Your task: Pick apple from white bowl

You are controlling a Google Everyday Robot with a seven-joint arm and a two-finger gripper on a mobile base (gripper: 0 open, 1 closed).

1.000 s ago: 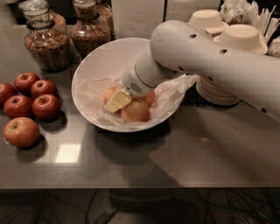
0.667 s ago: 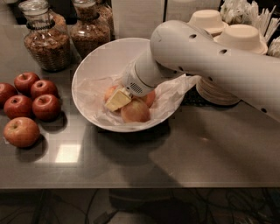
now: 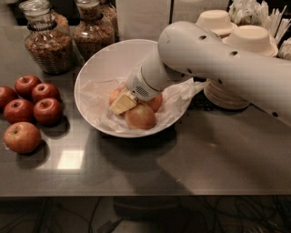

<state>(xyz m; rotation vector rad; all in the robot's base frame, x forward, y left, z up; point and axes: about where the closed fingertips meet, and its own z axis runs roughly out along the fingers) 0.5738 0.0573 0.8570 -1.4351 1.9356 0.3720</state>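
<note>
Scene: a white robot arm [image 3: 227, 68] reaches in from the right across a dark steel bench [image 3: 195, 164] and down into the white bowl [image 3: 113, 59].

Tool: the tool [image 3: 122, 103], a pale yellow block at its tip, sits low inside the bowl, left of centre, among the fruit. It is pressed close to the apples there. How far it is open, and whether it has hold of anything, cannot be told from this angle.

Apple: the apple [image 3: 156, 103], orange-red, lies in the bowl just right of the tool, partly hidden under the arm's wrist.

Other fruit in bowl: a paler pink-yellow apple [image 3: 141, 117] lies nearest the front rim, touching the orange-red one. Another pale apple [image 3: 115, 94] shows only as a sliver behind the tool.

Lining: crumpled white paper [image 3: 93, 98] covers the bowl's floor and spills over the right rim.

Left of bowl: six darker red apples [image 3: 47, 111] rest in a loose cluster on the bench, well apart from the bowl. The front one [image 3: 22, 136] is lighter than the rest.

Behind: two glass jars [image 3: 47, 43] of brown, grainy contents stand at the back left.

Right rear: stacked beige paper bowls [image 3: 252, 40] stand behind the arm, with what may be wrapped utensils [image 3: 259, 13] in the corner.
</note>
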